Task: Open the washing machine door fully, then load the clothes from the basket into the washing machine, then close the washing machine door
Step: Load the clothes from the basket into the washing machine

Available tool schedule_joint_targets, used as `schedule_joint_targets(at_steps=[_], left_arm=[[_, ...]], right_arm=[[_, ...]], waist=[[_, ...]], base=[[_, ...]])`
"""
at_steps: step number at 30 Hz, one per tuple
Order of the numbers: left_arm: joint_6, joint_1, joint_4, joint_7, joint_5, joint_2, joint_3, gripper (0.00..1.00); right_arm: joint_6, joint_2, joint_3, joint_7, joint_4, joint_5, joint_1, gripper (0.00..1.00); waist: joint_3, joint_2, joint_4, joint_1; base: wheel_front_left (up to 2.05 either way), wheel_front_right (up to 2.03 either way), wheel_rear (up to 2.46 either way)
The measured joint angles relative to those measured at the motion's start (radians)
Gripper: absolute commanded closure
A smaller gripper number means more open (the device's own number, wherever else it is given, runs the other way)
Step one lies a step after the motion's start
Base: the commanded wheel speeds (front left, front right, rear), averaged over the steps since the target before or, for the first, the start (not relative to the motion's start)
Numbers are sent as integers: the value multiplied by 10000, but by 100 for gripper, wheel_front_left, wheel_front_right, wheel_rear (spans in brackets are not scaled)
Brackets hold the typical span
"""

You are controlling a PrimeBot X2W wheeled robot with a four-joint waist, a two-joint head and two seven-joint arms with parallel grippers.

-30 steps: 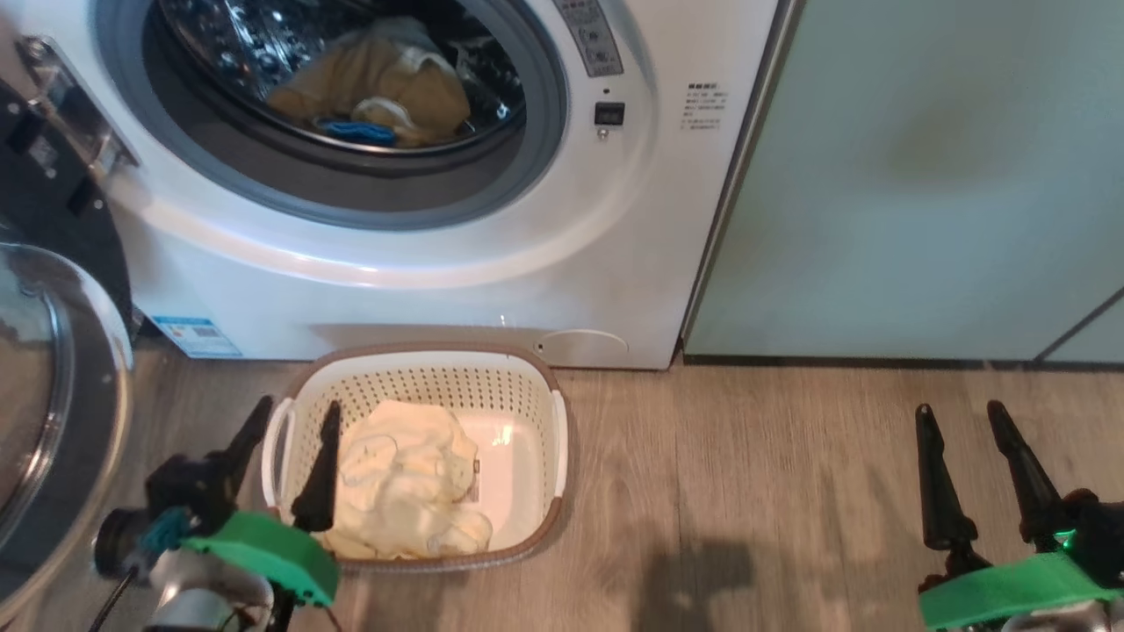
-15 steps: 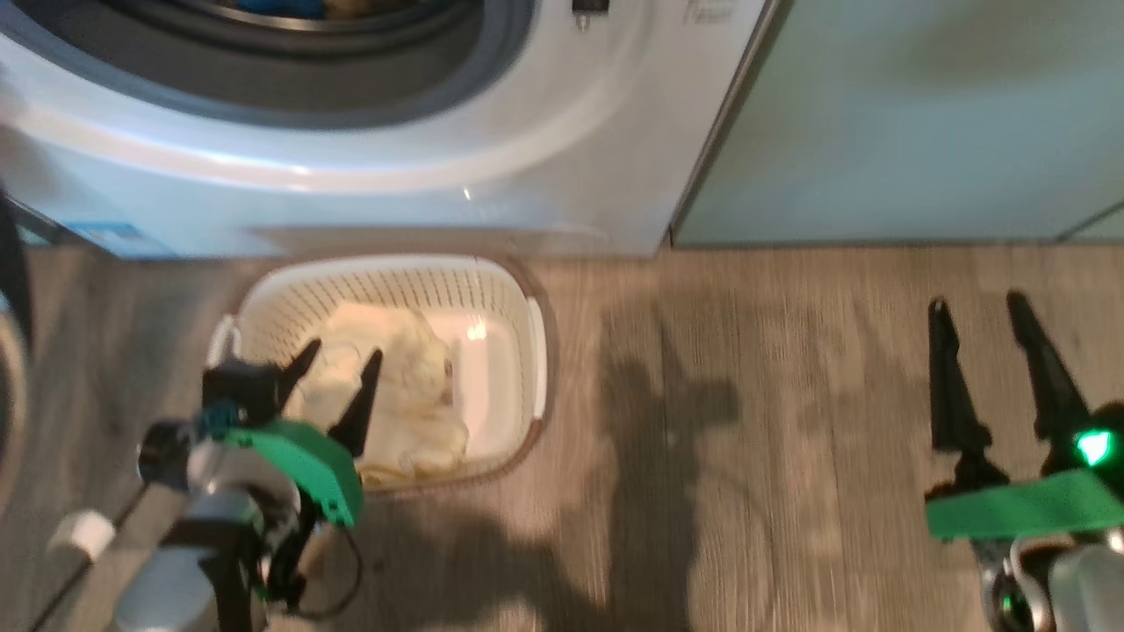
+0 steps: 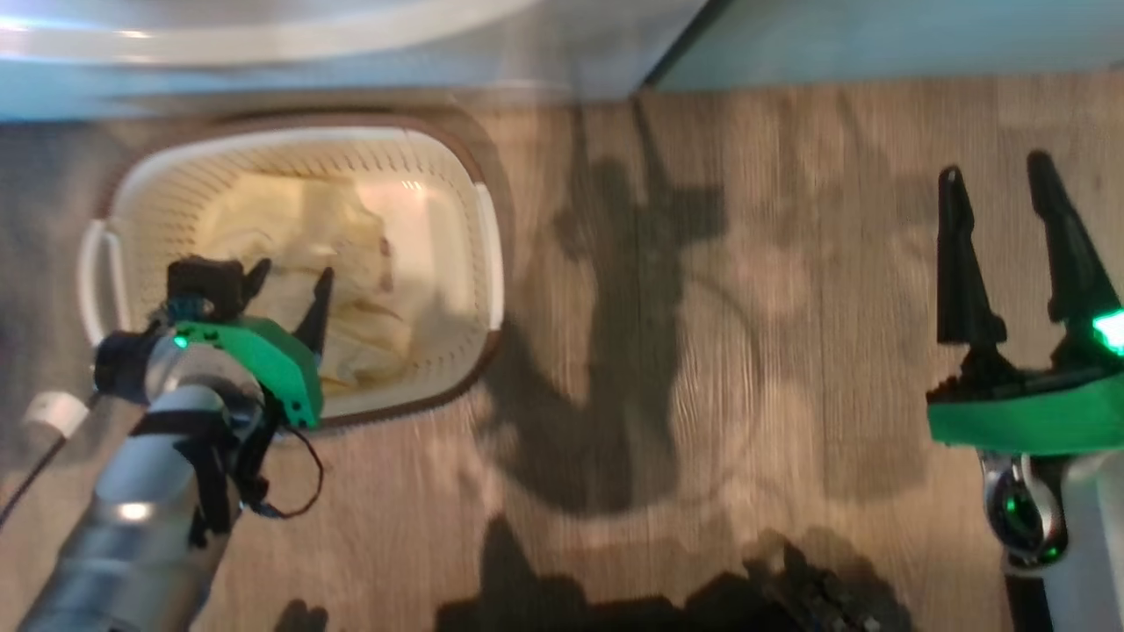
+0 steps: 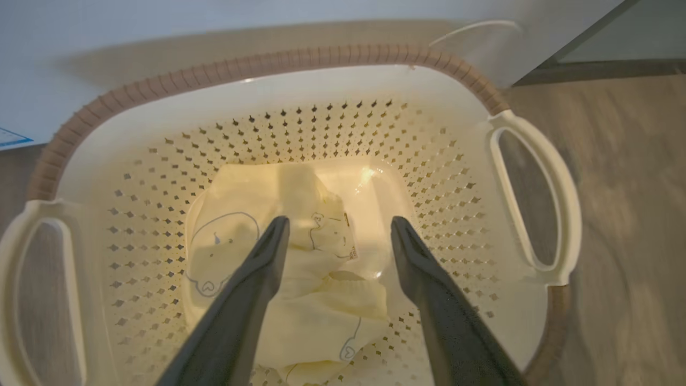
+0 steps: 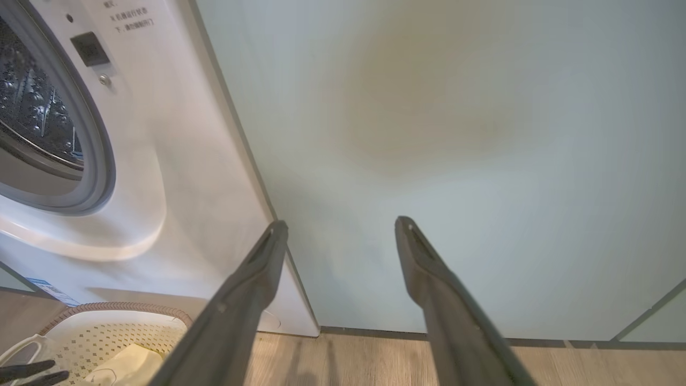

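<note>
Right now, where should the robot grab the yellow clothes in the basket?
I'd pinch the puffy fold in the middle of the clothes, coming straight down from above. The basket walls block every side, and the open left gripper hangs right over that bump.

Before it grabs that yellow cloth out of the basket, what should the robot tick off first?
1. Left fingers spread apart: ok.
2. Left fingers lined up over the soft pale yellow cloth garment: ok.
3. Garment lying inside the cream perforated plastic basket: ok.
4. Right fingers apart, away from the basket: ok.
5. Big white washing machine with its drum mouth uncovered: ok.
6. Fingertips touching the garment: cannot tell.
</note>
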Motion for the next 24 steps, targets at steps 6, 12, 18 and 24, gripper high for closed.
schedule_joint_targets(at_steps=[6,12,18,24], left_arm=[[-138,-833,1298,-19,4,151,-61,0],[-169,-1704,2130,-207,-121,686,104,0],[-169,-2379,2754,-240,-259,1126,339,0],[-159,-3086,3202,-105,-313,1367,372,0]], right_arm=[[0,2,148,0,-288,276,-461,0],[0,2,359,0,-566,844,-638,0],[0,4,477,-2,-811,1078,-988,0],[0,6,713,0,-999,1221,-1190,0]], waist=[[955,0,-469,-2],[1860,0,-970,-2],[2748,0,-1405,-1],[3452,0,-1719,-1]], base=[[0,0,0],[0,0,0],[0,0,0],[0,0,0]])
